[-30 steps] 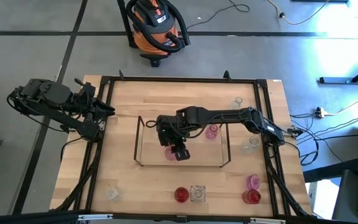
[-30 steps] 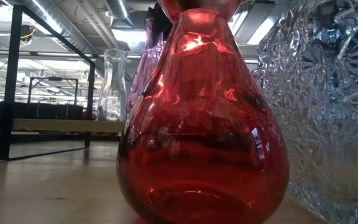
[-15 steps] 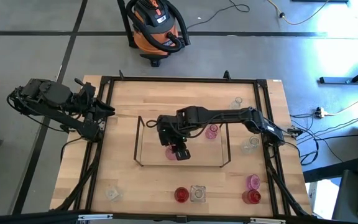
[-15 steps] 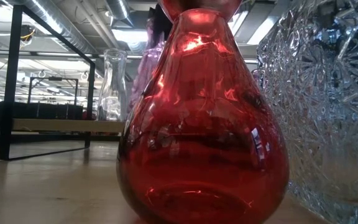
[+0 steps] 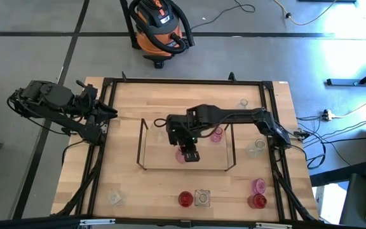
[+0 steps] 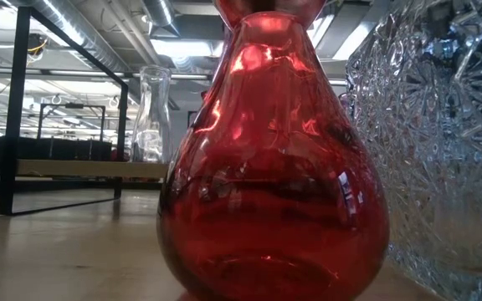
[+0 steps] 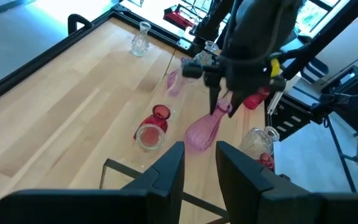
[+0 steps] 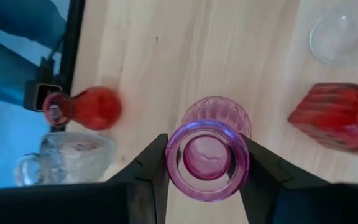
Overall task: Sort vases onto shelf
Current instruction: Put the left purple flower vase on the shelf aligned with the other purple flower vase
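Counting the pink vases [image 5: 216, 134] now: I'm seeing three, another at [image 5: 258, 186] and a third at [image 5: 180, 156]. Red vases [image 5: 185, 199] are coming in at three, the second at [image 5: 257, 201]. Clear vases [image 5: 243, 104] are showing four out on the desk [image 5: 126, 181], the others at [image 5: 256, 147], [image 5: 201, 198] and [image 5: 115, 198]. The low view is adding a tall clear bottle [image 6: 151, 117], which I'm taking as a fifth. One wire shelf [image 5: 142, 166] is standing there. Two grippers: left gripper [image 5: 110, 113], right gripper [image 5: 188, 154]. One orange shop vacuum [image 5: 159, 28] is sitting on the floor.
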`<action>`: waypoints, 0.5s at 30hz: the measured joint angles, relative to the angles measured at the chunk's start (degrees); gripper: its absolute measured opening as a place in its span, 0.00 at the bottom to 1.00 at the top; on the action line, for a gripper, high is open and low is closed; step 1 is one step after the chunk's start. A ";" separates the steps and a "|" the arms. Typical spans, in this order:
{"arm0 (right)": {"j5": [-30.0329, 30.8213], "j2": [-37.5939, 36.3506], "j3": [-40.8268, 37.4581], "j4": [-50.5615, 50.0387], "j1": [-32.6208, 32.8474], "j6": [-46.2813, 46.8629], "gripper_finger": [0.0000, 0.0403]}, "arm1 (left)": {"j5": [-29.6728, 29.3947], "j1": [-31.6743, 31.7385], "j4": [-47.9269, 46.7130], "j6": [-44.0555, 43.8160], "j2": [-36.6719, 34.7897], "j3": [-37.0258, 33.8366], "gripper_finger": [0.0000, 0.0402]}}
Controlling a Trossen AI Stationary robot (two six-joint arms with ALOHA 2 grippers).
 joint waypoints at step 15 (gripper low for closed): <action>2.97 -4.62 0.08 -7.57 2.23 10.23 0.33 | -0.02 0.00 0.03 0.79 0.00 0.00 0.21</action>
